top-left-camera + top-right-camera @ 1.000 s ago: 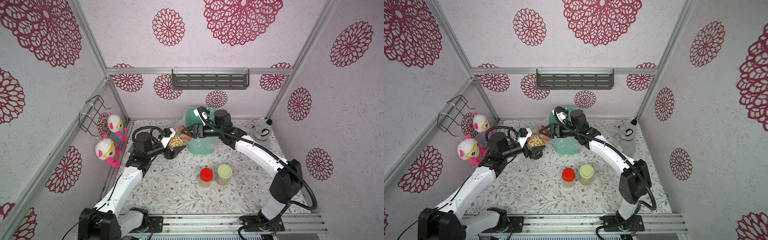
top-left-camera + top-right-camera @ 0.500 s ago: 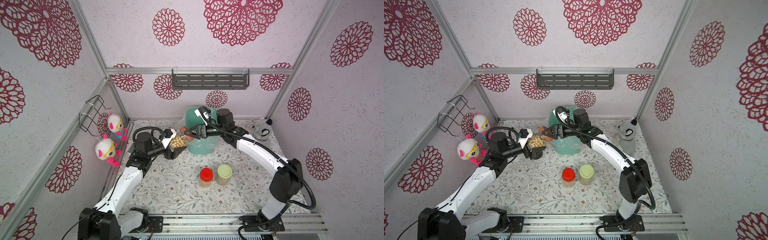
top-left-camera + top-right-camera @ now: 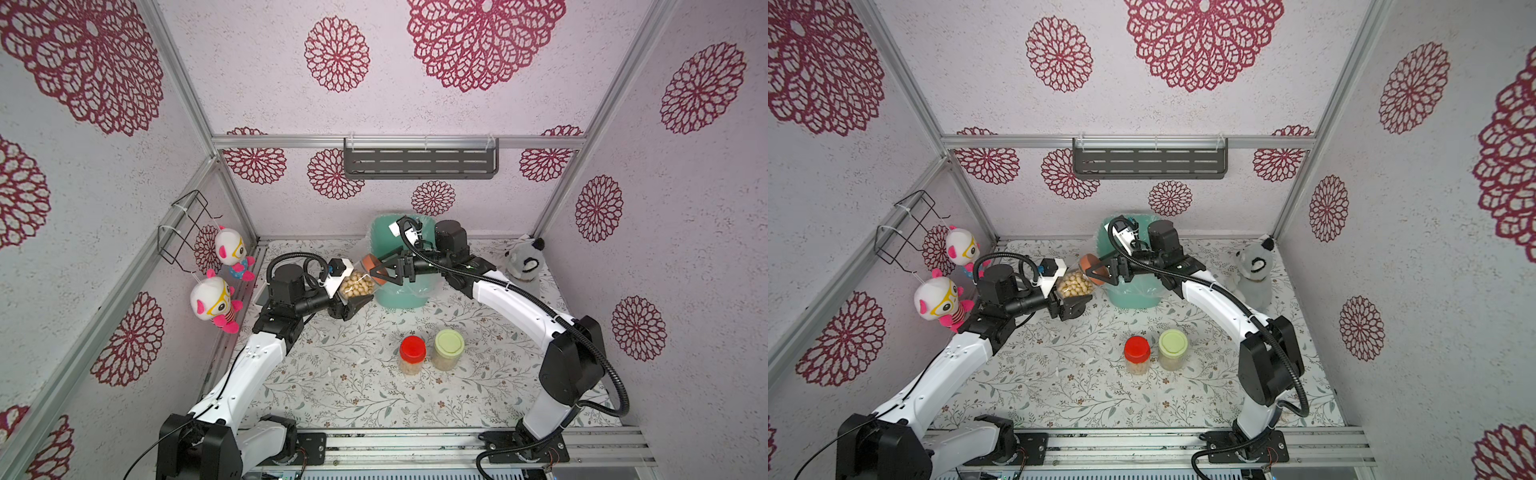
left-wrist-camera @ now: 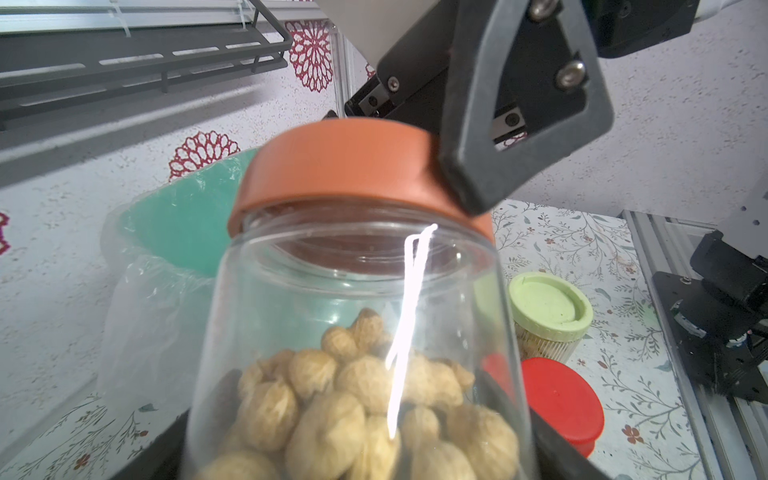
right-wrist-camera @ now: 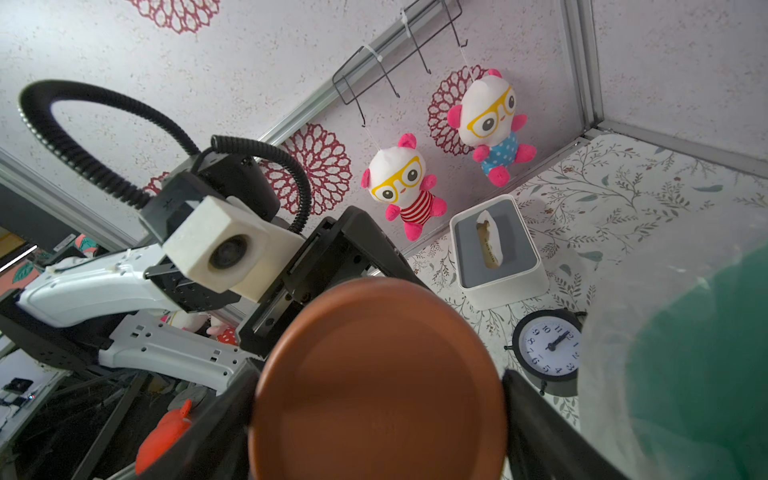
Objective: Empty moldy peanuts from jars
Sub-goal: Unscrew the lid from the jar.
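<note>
A clear jar (image 3: pixel 356 284) (image 3: pixel 1074 284) half full of tan peanuts (image 4: pixel 353 407) hangs tilted above the table, just left of the teal bin (image 3: pixel 386 237). My left gripper (image 3: pixel 356 287) (image 4: pixel 357 457) is shut on its body. Its brown-orange lid (image 3: pixel 368 262) (image 4: pixel 353 166) sits on the neck and faces my right gripper (image 3: pixel 372 264) (image 5: pixel 378 415), which is shut on the lid with a dark finger on each side. Two more jars stand upright near the table's middle, one with a red lid (image 3: pixel 412 353) (image 4: pixel 561 399), one with a pale green lid (image 3: pixel 448 348) (image 4: pixel 548 307).
The teal bin (image 3: pixel 1133 295), lined with clear plastic, stands at the back. A grey plush (image 3: pixel 521 262) sits at the back right. Two dolls (image 3: pixel 230 249) (image 3: pixel 212 301) hang on the left wall. A tissue box (image 5: pixel 496 249) and a clock (image 5: pixel 548 345) stand at the back left.
The right wrist has turned slightly about the lid. The left arm and the jar hold the same place.
</note>
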You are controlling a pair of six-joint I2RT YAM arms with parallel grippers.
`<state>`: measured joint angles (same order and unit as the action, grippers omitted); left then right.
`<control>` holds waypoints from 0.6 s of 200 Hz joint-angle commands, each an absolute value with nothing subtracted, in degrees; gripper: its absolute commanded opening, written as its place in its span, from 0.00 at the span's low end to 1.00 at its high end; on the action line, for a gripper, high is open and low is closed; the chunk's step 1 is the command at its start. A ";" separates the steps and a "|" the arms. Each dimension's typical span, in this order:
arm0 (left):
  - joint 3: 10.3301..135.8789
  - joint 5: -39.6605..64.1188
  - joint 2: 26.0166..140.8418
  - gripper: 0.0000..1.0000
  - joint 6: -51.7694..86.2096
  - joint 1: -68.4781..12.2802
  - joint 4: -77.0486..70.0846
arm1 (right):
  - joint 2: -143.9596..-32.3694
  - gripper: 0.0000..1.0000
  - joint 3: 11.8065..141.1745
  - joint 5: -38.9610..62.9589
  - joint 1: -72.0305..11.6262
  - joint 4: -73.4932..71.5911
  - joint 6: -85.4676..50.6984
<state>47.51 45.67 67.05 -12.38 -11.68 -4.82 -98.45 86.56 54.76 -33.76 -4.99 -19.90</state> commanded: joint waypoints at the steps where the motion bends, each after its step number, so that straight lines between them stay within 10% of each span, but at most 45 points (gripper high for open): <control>1: 49.22 48.90 66.36 0.00 -13.26 -11.25 -7.49 | -95.80 0.53 87.13 56.54 -30.90 -10.92 -14.67; 120: 49.69 51.81 66.79 0.00 -13.86 -11.07 -5.88 | -95.36 0.53 87.66 69.13 -26.62 -10.90 -2.09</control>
